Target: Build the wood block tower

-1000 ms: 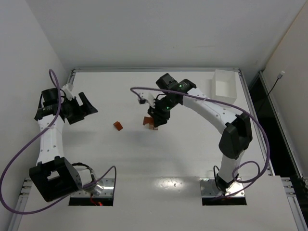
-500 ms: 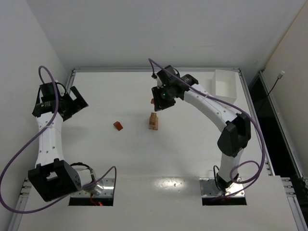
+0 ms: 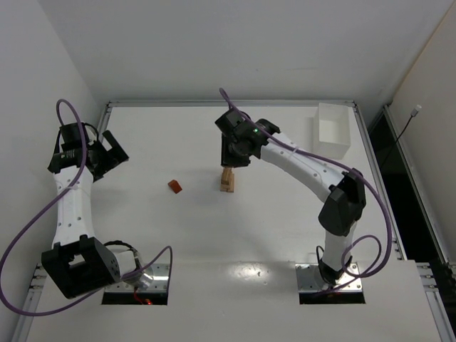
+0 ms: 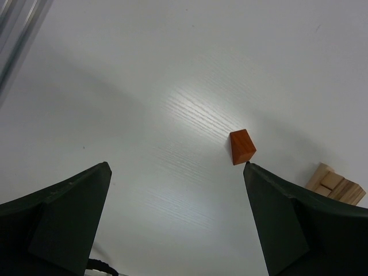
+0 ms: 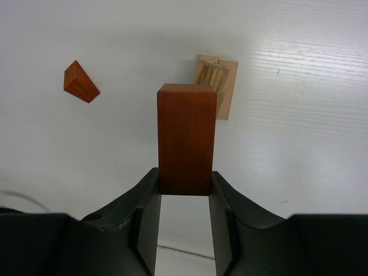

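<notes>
We had the right gripper (image 5: 184, 181) pinching a reddish-orange block (image 5: 186, 138) by its lower end, one finger on each long side face. It hung directly above the tower (image 3: 227, 179), a short stack of pale tan pieces.

In the wrist view the block's far end sat slightly to one side of the tower's top, covering part of its edge. We judged the placing step needed a small sideways correction first, until the block sat centred over the top piece. After that it called for a slow, straight descent. The fingers should part only once the block rested flat, and then lift straight up so as not to nudge the stack.

The block's long axis ran across the way the fingers pointed, free end out to the side, so we judged it would lie flat.

A loose orange wedge (image 4: 242, 146) lay on the table beside the tower. Well beyond the wedge, the left gripper (image 4: 176, 167) waited with its fingers spread, holding nothing.
</notes>
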You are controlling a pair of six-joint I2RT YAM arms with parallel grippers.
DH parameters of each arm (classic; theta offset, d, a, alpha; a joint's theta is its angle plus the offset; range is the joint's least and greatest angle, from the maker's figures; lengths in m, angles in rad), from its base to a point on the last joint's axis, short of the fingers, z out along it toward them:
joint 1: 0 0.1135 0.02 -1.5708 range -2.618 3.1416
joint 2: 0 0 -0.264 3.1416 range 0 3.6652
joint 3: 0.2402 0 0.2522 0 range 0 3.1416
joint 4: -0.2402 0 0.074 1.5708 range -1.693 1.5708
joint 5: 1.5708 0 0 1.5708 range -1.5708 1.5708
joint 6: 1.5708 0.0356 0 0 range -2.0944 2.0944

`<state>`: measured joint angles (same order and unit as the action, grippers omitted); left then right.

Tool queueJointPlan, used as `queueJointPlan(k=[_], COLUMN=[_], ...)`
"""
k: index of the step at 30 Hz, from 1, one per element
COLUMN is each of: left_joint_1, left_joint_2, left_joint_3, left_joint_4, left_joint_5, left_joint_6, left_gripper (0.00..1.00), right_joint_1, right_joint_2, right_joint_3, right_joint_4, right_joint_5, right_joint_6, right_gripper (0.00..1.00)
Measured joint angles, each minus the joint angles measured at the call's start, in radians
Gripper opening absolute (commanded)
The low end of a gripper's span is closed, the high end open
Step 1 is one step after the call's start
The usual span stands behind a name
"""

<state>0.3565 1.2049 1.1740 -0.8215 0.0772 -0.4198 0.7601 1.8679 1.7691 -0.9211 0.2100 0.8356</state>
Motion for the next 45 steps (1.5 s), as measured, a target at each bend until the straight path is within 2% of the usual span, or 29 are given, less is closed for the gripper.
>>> queueJointPlan(k=[6,19,35,45], left_joint_1=[0.000,0.000,0.000,0.000], left_joint_2=[0.000,-0.001,-0.001,-0.001], left_joint_3=[0.000,-0.028,-0.043,-0.047], left_joint_4=[0.000,0.002,0.020,0.023], left_joint_5=[0.000,0.005,0.012,0.012], left_joint_6=[-0.004,-0.005,-0.010,-0.011], left_gripper=[1.00,1.00,1.00,1.00], right_joint_1=[0.056,0.063,0.063,0.063], right_joint_2=[0.037,0.199,0.202,0.210], right_joint_3=[-0.001,0.023,0.042,0.042], right_joint_4=[0.000,-0.005,-0.031,-0.032], right_joint_5=[0.058,0.162,0.183,0.178], right_joint_6=[0.059,0.097,0.210,0.224], right_gripper=[0.00,0.00,0.00,0.00])
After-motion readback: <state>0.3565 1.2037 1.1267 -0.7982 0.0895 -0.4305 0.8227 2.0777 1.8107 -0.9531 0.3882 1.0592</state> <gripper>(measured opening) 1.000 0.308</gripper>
